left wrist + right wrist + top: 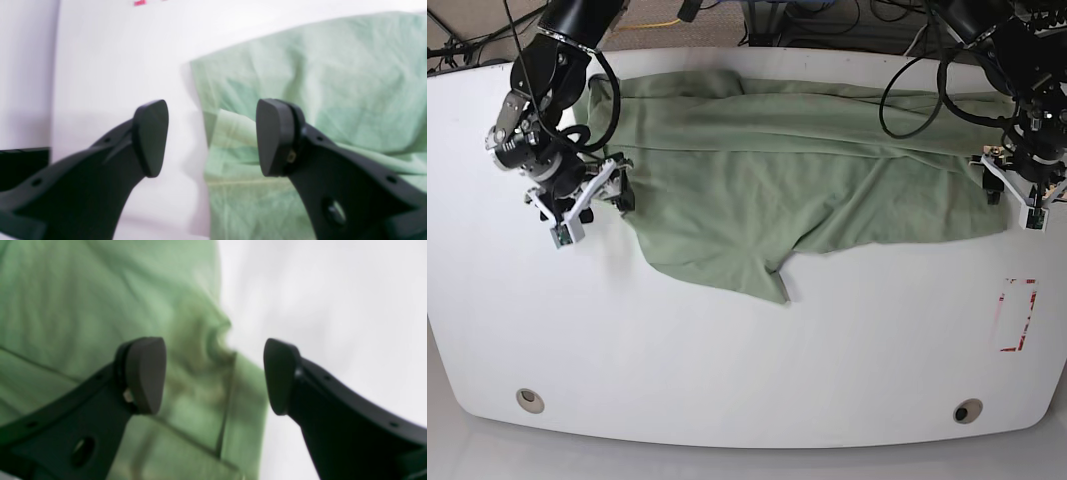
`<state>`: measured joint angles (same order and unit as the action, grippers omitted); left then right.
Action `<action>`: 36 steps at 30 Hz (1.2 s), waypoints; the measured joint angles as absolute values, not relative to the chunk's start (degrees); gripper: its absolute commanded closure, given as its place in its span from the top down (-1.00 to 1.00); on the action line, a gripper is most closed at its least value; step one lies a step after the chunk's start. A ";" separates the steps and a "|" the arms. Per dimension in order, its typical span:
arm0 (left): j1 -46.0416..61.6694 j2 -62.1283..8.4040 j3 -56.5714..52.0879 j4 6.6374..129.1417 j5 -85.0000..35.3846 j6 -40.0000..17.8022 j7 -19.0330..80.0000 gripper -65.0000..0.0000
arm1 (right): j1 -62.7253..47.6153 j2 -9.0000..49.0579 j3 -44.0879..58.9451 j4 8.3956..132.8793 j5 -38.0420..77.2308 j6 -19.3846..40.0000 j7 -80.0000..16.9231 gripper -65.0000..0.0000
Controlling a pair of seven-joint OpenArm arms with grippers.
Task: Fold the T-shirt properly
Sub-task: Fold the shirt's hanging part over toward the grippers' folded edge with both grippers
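Note:
The pale green T-shirt lies spread and wrinkled across the far half of the white table, with one flap pointing toward the near side at the middle. My right gripper hovers at the shirt's left edge. In the right wrist view it is open, with a puckered edge of the T-shirt below the gap. My left gripper is at the shirt's right edge. Seen from the left wrist, it is open too, astride the edge of the T-shirt with nothing pinched.
A red-outlined rectangle is marked on the table near the right edge. Two round holes sit near the front edge. Cables run behind the table at the back. A dark object shows at the left of the left wrist view.

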<state>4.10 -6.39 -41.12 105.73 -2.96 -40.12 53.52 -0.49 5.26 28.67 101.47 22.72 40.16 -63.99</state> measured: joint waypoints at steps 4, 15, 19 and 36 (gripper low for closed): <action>4.14 -6.42 -42.54 103.24 -2.55 -40.12 53.54 0.19 | 6.42 5.74 27.73 91.85 17.78 39.66 -64.69 0.35; 4.10 -7.16 -42.72 102.41 -2.79 -40.12 53.34 0.19 | 20.95 5.56 23.64 67.61 11.40 39.88 -53.69 0.35; 1.67 -7.11 -42.87 101.65 -2.61 -40.12 53.60 0.19 | 21.12 5.54 22.81 64.27 11.31 39.88 -52.25 0.35; -11.05 -12.19 -42.44 79.29 -2.79 -33.23 53.25 0.56 | 19.88 3.09 19.40 63.81 10.92 39.64 -49.45 -0.60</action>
